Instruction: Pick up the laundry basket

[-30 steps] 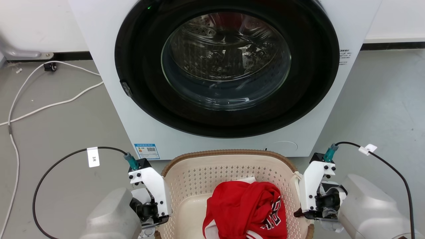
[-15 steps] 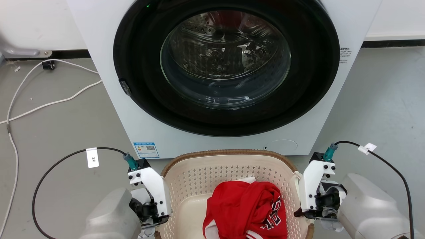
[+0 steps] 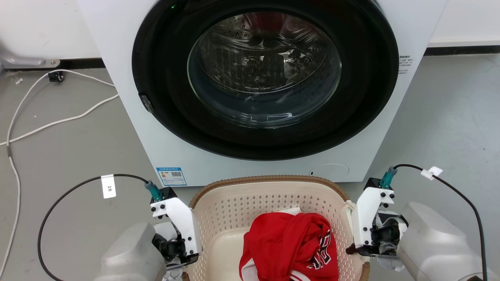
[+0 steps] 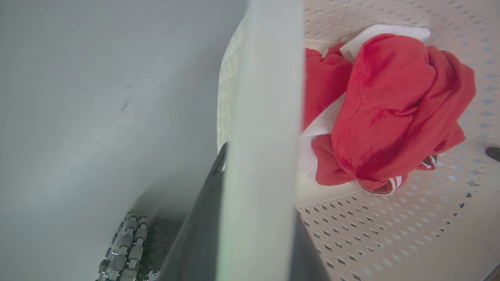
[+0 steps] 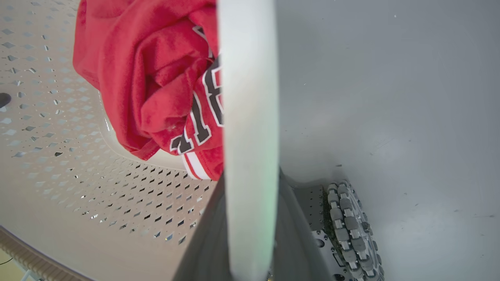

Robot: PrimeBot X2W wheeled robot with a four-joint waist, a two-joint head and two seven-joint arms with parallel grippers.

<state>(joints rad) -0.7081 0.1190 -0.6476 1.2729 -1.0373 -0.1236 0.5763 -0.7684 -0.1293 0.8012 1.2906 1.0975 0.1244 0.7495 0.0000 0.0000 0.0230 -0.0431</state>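
Left gripper (image 3: 179, 249) is seen at the left side of the laundry basket (image 3: 269, 203), closed on the left handle (image 4: 259, 117). In the left wrist view the pale, blurred strap is pinched between the 2 dark fingers (image 4: 201, 230). Right gripper (image 3: 367, 244) is set the same way on the right handle (image 5: 248, 117), which is clamped between its 2 fingers (image 5: 299, 234). Almost no gap is left in either gripper beyond the strap itself.

1 crumpled red garment (image 3: 289, 246) is held in the basket, toward its right half. Black-and-white lettering (image 5: 201, 121) and a red-white striped trim are seen on it. A white piece of fabric (image 3: 291, 211) is tucked under its far edge. The bottom to the left of the garment is bare cream plastic.

The basket is located at the bottom centre of the head view, between the 2 arms and just in front of the lower panel of the washer (image 3: 164, 148). Whether it is resting on the grey floor (image 3: 78, 156) or lifted off it cannot be told.

The washer door is shut. A metal drum is seen behind the glass (image 3: 263, 66), but its contents cannot be made out through the reflections.

The basket is cream with rounded corners. Its walls are perforated with rows of small diamond holes and it is topped by a brown woven-look rim (image 3: 269, 178). It is narrower than the washer.

A white cable (image 3: 58, 121) is laid on the floor at left.
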